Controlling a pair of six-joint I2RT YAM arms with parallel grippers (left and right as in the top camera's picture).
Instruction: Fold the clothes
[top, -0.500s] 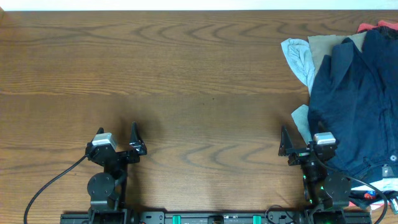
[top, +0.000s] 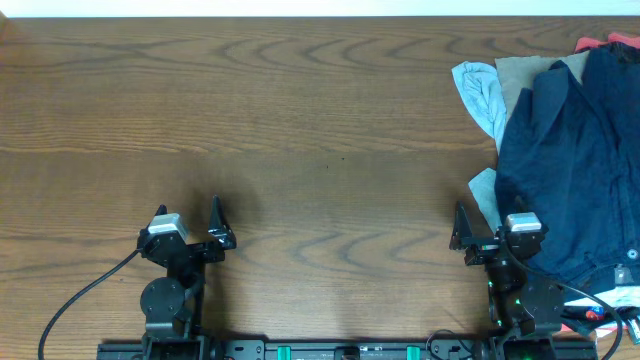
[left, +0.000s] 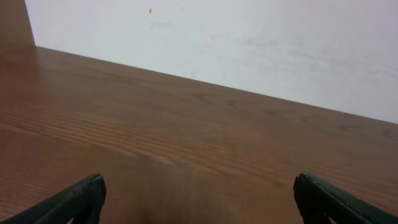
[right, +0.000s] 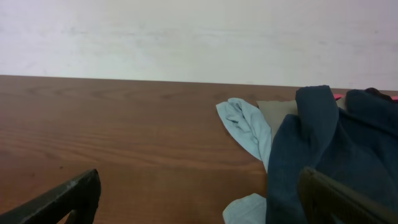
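Overhead shows the brown desk (top: 300, 120). The dark blue shorts (top: 575, 160) lie bunched up at its right side, on top of a tan cloth (top: 520, 72) and a pale blue cloth (top: 480, 95). The left fingers (left: 199, 186) and right fingers (right: 198, 180) are spread wide, holding nothing.

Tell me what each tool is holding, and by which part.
Nothing is held. The left tool and the right tool both stand open with nothing gripped; the navy shorts lie in a heap beside the right tool.
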